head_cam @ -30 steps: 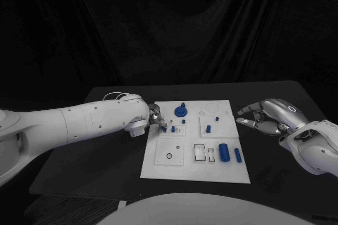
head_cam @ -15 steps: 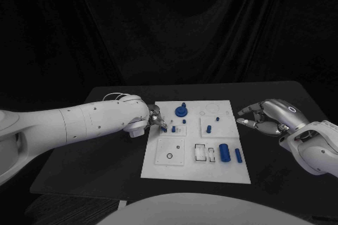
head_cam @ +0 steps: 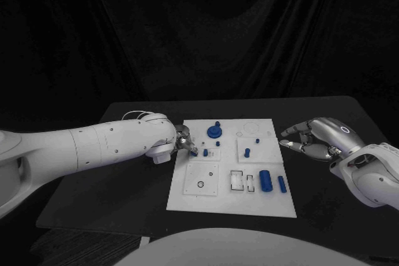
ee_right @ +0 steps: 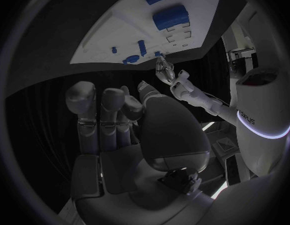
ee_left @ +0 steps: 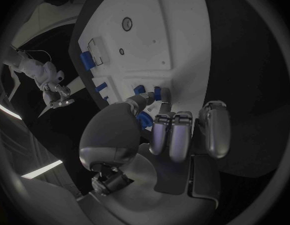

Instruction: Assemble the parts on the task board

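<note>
While a small blue plastic peg (ee_left: 159, 92) is pinched upright by the left hand (head_cam: 184, 143) near the white task board's (head_cam: 249, 205) left edge, the right hand (head_cam: 316, 138) is held curled, empty. Light, rigid, probably slick; its sides are best gripped.

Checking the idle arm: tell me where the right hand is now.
In the head view the right hand is over the black table just off the task board's right edge, fingers curled toward the board, holding nothing, level with the small upright blue peg.
</note>
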Controlling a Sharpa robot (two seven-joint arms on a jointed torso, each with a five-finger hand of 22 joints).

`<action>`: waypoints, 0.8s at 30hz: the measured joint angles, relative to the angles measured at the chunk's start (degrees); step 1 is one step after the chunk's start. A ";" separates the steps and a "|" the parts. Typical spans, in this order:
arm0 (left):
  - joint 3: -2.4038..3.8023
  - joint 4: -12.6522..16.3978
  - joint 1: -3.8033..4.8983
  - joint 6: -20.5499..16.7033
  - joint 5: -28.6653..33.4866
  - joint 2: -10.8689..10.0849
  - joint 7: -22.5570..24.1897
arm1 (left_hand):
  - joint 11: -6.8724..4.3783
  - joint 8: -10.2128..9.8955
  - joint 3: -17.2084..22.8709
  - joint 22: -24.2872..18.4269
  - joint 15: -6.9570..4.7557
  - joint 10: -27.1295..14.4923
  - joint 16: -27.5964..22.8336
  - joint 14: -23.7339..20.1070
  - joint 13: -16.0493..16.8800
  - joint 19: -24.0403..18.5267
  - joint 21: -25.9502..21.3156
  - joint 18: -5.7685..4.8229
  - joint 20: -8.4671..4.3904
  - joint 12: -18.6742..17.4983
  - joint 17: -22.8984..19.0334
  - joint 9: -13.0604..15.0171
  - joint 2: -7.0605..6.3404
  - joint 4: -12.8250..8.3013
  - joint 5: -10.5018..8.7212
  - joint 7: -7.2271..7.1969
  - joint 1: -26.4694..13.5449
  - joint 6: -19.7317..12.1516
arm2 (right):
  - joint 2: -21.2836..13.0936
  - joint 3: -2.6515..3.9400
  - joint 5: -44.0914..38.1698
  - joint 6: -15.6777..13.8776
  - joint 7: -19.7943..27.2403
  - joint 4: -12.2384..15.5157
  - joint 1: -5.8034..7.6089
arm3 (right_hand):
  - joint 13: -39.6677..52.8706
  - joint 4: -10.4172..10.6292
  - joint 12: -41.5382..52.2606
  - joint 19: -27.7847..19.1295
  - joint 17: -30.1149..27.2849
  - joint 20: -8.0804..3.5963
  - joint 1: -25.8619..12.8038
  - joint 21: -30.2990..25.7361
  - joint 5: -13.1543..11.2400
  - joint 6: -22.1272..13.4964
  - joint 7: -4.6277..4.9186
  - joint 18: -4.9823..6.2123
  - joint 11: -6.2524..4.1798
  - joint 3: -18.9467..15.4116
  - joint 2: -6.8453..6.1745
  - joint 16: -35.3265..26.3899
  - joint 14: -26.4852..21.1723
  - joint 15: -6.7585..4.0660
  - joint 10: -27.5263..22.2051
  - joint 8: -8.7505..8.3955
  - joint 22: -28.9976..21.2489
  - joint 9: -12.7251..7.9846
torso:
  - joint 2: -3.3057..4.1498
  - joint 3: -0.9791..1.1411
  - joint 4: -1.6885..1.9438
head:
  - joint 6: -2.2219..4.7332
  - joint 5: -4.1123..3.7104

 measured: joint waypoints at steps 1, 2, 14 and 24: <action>0.00 0.02 0.00 0.00 -0.01 0.00 -0.01 | 0.00 0.00 0.00 0.00 0.00 0.00 0.00 0.00 0.00 0.00 0.00 0.00 0.00 0.00 0.00 0.00 0.00 0.00 0.00 0.00 0.00 0.00 | 0.00 0.00 0.00 0.00 0.00 0.00 -0.01 | 0.00 0.00 0.00 0.00 0.00 0.00 0.00 0.00 0.00 0.00 0.00 0.00 0.00 0.00 0.00 0.00 0.00 0.00 0.00 0.00 0.00 0.00 | 0.00 0.00 0.00 | 0.00 0.01; 0.01 0.04 0.00 0.01 -0.02 0.00 -0.03 | 0.00 0.00 0.00 0.00 0.00 0.00 0.00 0.00 0.00 0.00 0.00 0.00 0.00 0.00 0.00 0.00 0.00 0.00 0.00 0.01 0.00 0.00 | 0.00 0.00 0.00 0.01 -0.01 -0.01 -0.01 | 0.00 0.00 0.00 0.00 0.00 0.00 0.00 0.00 0.00 0.00 0.00 0.01 0.00 0.00 0.00 0.00 0.00 0.00 0.00 0.00 0.00 0.00 | 0.00 0.00 0.00 | 0.00 0.01; 0.08 -0.60 0.00 0.41 -0.07 0.38 -0.20 | 0.00 -0.98 0.30 0.00 0.00 0.00 0.00 0.00 0.00 0.00 -0.67 0.00 0.00 0.00 0.05 -0.23 0.93 0.03 -6.91 -0.09 -0.76 0.17 | -0.16 0.00 0.00 0.07 -0.06 0.03 -0.08 | -0.05 0.00 -0.18 0.00 -0.06 0.00 0.00 0.00 0.00 0.00 0.00 0.00 0.00 0.00 0.00 0.00 0.00 0.00 0.00 0.00 -0.01 0.01 | -0.01 -0.03 -0.01 | 0.00 -0.17; 0.07 -1.38 -0.05 1.26 -0.08 0.76 -1.04 | 0.59 -4.71 -11.41 0.00 0.62 -0.02 0.00 0.00 0.00 -1.04 -1.78 0.00 1.03 0.00 0.04 -3.06 1.25 9.97 -19.09 0.94 -8.52 0.12 | -0.14 0.00 0.00 0.20 -0.10 0.03 -0.13 | -0.14 0.00 -0.39 0.00 -0.14 0.00 0.00 0.00 0.00 0.00 0.00 0.00 0.00 0.00 0.00 0.00 0.00 0.00 0.00 0.00 -0.01 0.01 | -0.01 -0.03 -0.05 | 0.00 0.02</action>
